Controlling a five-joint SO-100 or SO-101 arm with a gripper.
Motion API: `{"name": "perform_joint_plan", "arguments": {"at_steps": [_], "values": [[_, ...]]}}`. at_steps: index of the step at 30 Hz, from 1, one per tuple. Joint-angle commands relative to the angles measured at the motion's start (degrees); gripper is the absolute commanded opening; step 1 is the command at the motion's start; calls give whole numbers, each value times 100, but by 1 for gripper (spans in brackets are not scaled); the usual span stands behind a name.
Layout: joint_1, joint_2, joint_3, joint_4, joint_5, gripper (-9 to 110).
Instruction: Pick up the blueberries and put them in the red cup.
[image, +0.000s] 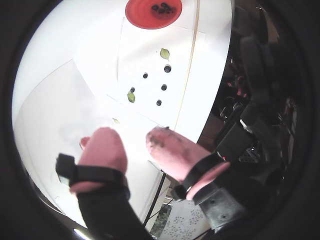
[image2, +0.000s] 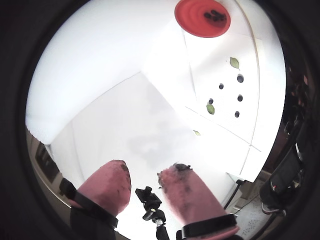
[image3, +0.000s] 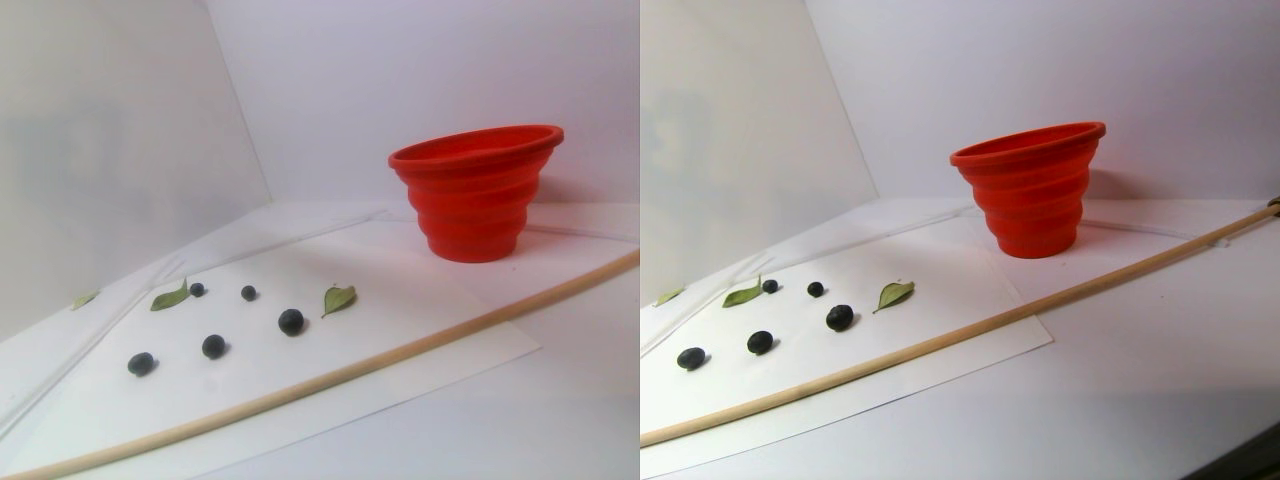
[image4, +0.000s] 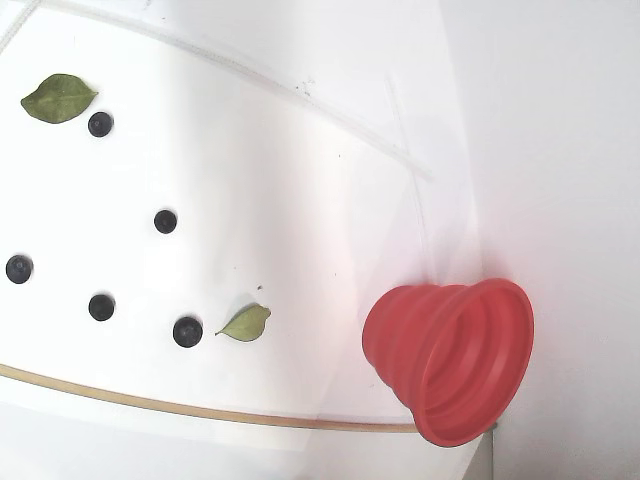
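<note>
The red cup stands at the far end of the table, seen from above in both wrist views with several blueberries inside it. More blueberries lie loose on a white paper sheet nearer me. My gripper hangs high over the table, well short of the berries. It is open, and its pink fingertips hold nothing. The fixed view shows the cup and the loose berries without the gripper. So does the stereo pair view, with the cup behind the berries.
Green leaves lie among the berries. A long wooden stick runs along the sheet's edge. A black camera mount shows below, between the fingers. Dark equipment crowds the space beyond the table's right edge in a wrist view.
</note>
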Motion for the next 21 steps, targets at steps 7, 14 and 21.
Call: {"name": "perform_joint_plan", "arguments": {"at_steps": [7,14,21], "values": [[-316,-62,-255,-211,-369,11],[-369,-105,-255,-519,-809,11],[-747,-149,132,-642,-1714,12]]}}
